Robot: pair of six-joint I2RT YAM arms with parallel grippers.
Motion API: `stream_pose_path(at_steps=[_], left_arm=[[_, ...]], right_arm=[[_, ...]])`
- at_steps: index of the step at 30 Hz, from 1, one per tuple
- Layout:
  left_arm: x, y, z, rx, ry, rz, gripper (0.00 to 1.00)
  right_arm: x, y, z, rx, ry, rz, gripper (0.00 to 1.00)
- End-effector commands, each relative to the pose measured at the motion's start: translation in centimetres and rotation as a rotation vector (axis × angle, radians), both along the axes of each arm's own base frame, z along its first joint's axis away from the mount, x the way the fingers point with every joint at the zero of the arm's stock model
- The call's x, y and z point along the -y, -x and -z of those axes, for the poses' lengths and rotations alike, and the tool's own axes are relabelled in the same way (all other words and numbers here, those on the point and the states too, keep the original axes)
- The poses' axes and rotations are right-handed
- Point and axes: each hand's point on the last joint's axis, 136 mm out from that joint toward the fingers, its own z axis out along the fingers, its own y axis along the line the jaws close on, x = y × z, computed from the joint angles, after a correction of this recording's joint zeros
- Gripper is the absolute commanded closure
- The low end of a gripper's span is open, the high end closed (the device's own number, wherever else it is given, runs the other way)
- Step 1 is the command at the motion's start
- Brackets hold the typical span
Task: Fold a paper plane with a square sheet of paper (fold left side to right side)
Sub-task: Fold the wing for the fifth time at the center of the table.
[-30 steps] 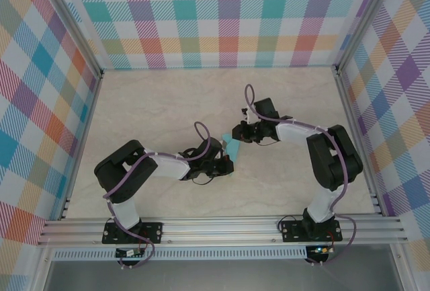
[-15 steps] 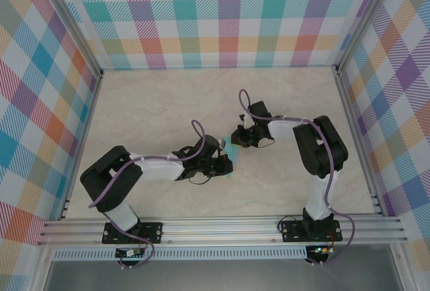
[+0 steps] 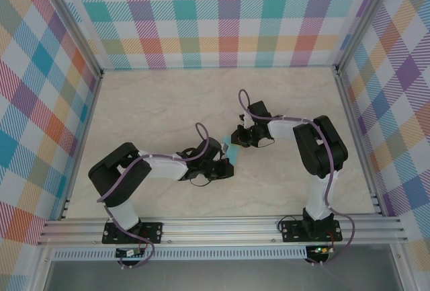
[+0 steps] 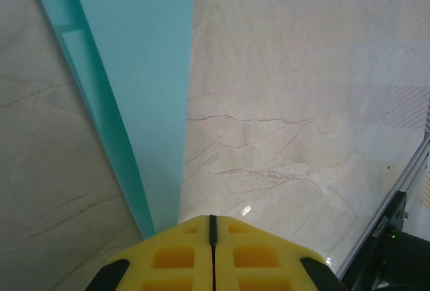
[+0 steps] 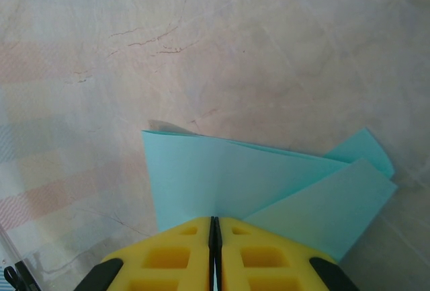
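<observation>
Right tool (image 5: 214,222) shifted nearer, paper plane (image 5: 269,177) pressed underneath

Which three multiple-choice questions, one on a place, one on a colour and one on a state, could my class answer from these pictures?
1. Where on the table is the paper?
A. Against the back wall
B. Between the left pincer and the right pincer
C. On the front rail

2. What colour is the paper?
A. Pink
B. White
C. Turquoise

3. How do the right pincer's jaws stand?
A. Closed on top of the paper
B. Wide apart above the paper
C. Closed far away from the paper

Answers:
1 B, because the overhead view shows the paper in the gap between the two arm tips.
2 C, because both wrist views show it blue-green.
3 A, because the right wrist view shows the yellow fingers meeting over the paper.
</observation>
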Motion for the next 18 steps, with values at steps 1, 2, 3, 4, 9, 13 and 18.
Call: stream_pose_path(at_steps=[1,2,3,4,9,13,18], left_arm=[[0.2,0.5,0.5,-0.006,-0.006,0.014,0.94],[0.1,0.6,0.8,-0.011,-0.009,0.012,0.94],[0.1,0.6,0.9,-0.014,-0.009,0.009,0.94],[0.0,0.7,1.1,-0.018,-0.010,0.009,0.94],[-0.4,1.2,2.0,-0.043,-0.014,0.002,0.94],[-0.2,1.4,1.9,-0.046,0.005,0.008,0.94],[0.5,1.5,1.5,-0.038,0.028,0.024,0.93]], right_arm=[[0.9,0.9,2.1,-0.043,0.080,-0.012,0.89],[1.0,0.9,2.1,-0.043,0.084,-0.011,0.89],[1.0,0.9,2.1,-0.042,0.085,-0.012,0.89],[1.0,0.9,2.1,-0.042,0.087,-0.012,0.89],[1.0,0.9,2.1,-0.042,0.092,-0.013,0.89],[1.1,0.8,2.2,-0.047,0.095,-0.012,0.89],[1.1,1.0,2.6,-0.058,0.101,-0.013,0.89]])
